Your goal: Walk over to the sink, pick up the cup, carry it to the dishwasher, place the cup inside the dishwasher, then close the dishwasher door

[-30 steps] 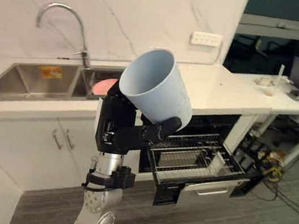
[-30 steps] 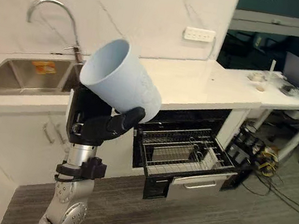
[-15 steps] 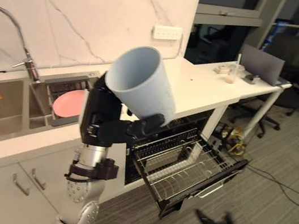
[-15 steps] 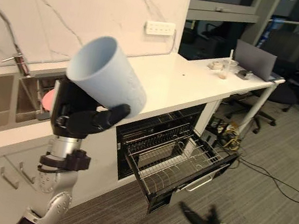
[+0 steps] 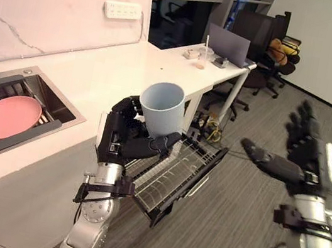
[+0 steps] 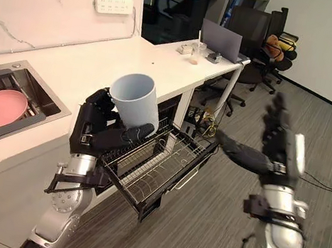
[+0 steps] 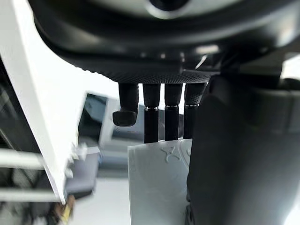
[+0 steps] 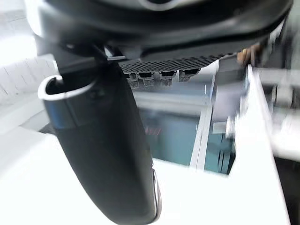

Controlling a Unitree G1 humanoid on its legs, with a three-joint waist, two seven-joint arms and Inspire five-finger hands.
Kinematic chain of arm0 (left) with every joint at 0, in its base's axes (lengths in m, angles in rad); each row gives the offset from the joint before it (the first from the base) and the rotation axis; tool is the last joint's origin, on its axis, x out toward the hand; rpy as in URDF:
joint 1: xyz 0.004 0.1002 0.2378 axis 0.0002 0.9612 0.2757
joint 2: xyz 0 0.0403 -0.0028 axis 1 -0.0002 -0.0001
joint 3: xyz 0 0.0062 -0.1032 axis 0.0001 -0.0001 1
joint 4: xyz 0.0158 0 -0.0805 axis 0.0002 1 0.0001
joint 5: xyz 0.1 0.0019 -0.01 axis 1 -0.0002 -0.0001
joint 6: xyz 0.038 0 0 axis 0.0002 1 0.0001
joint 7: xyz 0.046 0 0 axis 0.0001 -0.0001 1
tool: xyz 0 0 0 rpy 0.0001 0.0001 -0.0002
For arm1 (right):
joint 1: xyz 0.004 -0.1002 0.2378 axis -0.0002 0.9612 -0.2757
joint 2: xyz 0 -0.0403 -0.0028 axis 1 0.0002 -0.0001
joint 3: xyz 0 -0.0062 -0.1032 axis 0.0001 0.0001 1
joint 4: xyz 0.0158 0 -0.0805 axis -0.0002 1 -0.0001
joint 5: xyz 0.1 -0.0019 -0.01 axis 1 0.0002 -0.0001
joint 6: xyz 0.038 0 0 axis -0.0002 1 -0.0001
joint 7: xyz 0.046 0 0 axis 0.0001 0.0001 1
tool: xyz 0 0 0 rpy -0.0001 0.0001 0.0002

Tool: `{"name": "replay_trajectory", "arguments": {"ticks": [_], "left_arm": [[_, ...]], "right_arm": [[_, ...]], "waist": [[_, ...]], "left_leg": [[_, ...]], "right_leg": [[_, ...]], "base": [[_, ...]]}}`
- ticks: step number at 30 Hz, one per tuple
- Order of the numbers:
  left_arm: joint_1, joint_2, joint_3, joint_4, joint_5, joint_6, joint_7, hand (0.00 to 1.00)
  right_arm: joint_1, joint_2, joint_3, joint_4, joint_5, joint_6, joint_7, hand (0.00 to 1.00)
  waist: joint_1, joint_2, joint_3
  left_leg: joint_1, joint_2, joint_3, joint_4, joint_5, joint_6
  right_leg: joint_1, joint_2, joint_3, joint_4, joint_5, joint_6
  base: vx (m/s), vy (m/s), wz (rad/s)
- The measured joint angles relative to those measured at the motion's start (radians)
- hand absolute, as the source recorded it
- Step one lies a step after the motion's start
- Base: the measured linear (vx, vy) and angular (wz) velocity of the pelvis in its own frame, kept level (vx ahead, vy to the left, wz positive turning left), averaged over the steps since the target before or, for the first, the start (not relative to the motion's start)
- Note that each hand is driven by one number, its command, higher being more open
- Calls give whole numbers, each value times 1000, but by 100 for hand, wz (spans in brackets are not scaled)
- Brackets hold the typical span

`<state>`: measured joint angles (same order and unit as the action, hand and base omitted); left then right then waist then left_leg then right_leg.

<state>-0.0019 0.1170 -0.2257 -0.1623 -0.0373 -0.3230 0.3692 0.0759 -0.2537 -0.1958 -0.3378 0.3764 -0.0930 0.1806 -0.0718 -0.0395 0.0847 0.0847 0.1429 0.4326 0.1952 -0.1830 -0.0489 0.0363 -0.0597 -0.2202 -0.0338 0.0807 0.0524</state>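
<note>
Left hand (image 5: 118,140), fingers curled round the pale blue plastic cup (image 5: 163,107), had levelled it upright above the pulled-out black wire dishwasher rack (image 5: 177,172); right hand (image 5: 302,165) had risen, fingers spread. A handover looked next.

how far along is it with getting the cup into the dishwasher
Done: the cup is out of the sink, with the left hand curled round it. In hand: the carry; the cup hangs over the pulled-out dishwasher rack. Left: handing it to the right hand, setting it in the rack and closing the dishwasher, which stands open. The right hand is open, out over the floor.
</note>
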Motion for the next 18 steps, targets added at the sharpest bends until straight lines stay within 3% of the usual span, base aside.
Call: {"name": "replay_trajectory", "arguments": {"ticks": [5,18], "left_arm": [[-7,-17,-21,0,141,27,90,0],[-19,-18,-119,27,275,34,156,0]], "right_arm": [[-2,0,115,6,26,22,61,100],[-71,0,233,6,134,12,88,100]], "waist": [[21,36,-12],[27,38,-19]], "left_leg": [[-10,-24,-14,-13,6,9],[2,-77,-39,-75,41,45]], "right_leg": [[11,-10,-15,-40,19,6],[16,-48,-40,-51,36,21]], "base": [[18,10,8],[-39,21,7]]}}
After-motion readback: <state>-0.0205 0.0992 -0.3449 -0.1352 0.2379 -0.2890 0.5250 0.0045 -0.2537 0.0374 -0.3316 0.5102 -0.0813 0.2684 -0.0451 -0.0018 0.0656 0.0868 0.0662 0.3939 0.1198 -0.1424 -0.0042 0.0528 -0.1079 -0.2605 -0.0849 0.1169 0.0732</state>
